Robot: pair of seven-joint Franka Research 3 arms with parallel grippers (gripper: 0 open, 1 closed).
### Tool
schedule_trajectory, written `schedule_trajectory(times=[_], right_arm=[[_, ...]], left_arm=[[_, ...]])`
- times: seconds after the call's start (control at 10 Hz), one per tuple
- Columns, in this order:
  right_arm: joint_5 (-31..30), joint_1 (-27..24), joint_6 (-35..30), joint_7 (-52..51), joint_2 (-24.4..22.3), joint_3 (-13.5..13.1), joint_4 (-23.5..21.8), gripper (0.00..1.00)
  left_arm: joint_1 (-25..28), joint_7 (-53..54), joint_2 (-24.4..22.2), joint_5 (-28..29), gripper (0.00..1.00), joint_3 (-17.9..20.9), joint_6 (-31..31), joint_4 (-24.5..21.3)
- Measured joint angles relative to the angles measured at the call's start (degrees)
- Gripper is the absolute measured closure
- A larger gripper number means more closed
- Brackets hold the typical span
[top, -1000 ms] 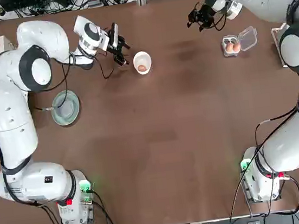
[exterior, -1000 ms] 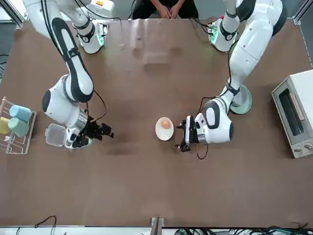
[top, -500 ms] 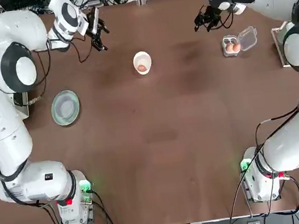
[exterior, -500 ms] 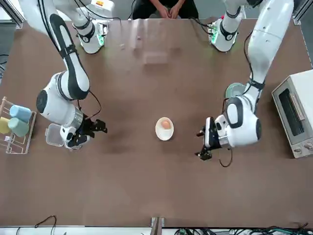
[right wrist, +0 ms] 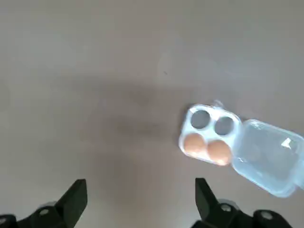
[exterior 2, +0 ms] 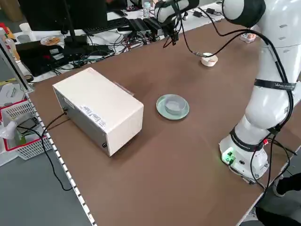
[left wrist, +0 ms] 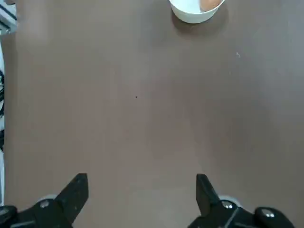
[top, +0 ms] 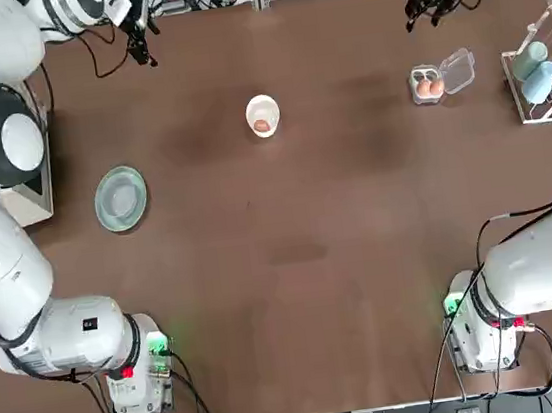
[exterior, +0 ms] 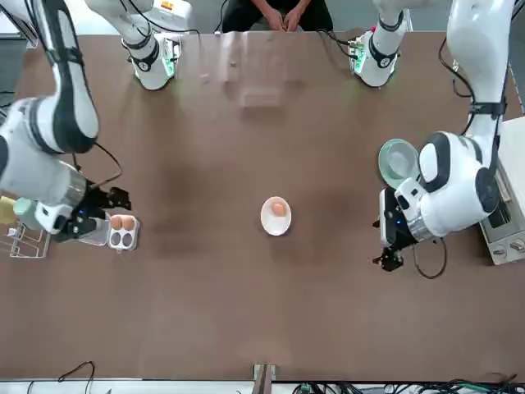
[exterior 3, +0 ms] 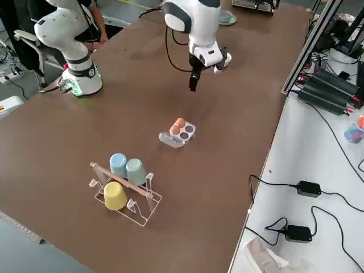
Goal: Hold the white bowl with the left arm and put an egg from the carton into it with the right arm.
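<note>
The bowl [top: 262, 115] stands alone toward the far edge of the table [top: 293, 265], well clear of both arms, with bare surface on every side. One egg [top: 262, 124] lies in it. The carton [top: 441, 77] sits near the far right corner, lid open; two eggs fill two cups, two cups are empty. The left gripper [left wrist: 141, 198] hangs at the far left corner, fingers spread wide, holding nothing. The right gripper [right wrist: 140, 202] hangs above the far edge beside the carton, likewise spread and empty.
</note>
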Motion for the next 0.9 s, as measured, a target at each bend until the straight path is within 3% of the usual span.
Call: schedule_trajectory(times=[0.3, 0.5, 0.9], right_arm=[[-3.61, -0.62, -12.44, 7.96, -4.35, -0.83, 7.23, 0.0], [-4.17, 1.25, -14.15, 12.6, -6.16, -1.48, 8.75, 0.0], [-4.18, 1.32, -14.59, 13.82, -8.55, -2.03, 8.96, 0.0]], left_arm=[[0.08, -17.3, -3.59, 6.96, 0.0, 0.69, -4.75, 1.98], [0.83, -26.46, -7.42, 11.16, 0.0, 1.45, -5.82, 2.35], [0.98, -28.97, -11.24, 13.07, 0.0, 1.71, -8.7, 3.95]])
